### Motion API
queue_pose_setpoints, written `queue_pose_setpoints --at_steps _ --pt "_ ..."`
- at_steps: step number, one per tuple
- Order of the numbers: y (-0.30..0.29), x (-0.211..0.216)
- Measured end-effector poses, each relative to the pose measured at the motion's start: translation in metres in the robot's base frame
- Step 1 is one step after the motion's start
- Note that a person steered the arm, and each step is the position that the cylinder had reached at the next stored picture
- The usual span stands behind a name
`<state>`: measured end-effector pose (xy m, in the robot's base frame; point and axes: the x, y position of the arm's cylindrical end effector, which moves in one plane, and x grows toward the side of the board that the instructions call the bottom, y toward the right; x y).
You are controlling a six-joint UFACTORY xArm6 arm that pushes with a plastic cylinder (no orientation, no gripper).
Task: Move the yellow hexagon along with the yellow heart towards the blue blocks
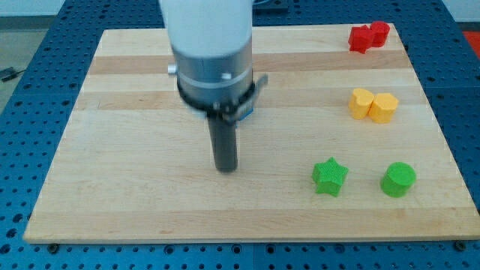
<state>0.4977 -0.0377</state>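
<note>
In the camera view my tip (226,168) sits at centre frame, well apart from the yellow heart (361,103) and the yellow hexagon (385,107), which touch at the right; the approach looks not yet begun; I have no pincer, only a rod. The blue blocks (246,112) barely peek from behind the arm, so next I judge the tip must circle to the pair's right side and push left; no containers show.

No text, labels, brands or numbers readable — none on the blocks, board, or arm
</note>
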Motion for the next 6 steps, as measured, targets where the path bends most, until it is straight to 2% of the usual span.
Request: queue_pose_setpoints --at_steps 1,4,5,6 --pt "0.045 -0.023" --pt "0.309 -0.033" --pt "0.305 -0.067" --pt "0.254 -0.083"
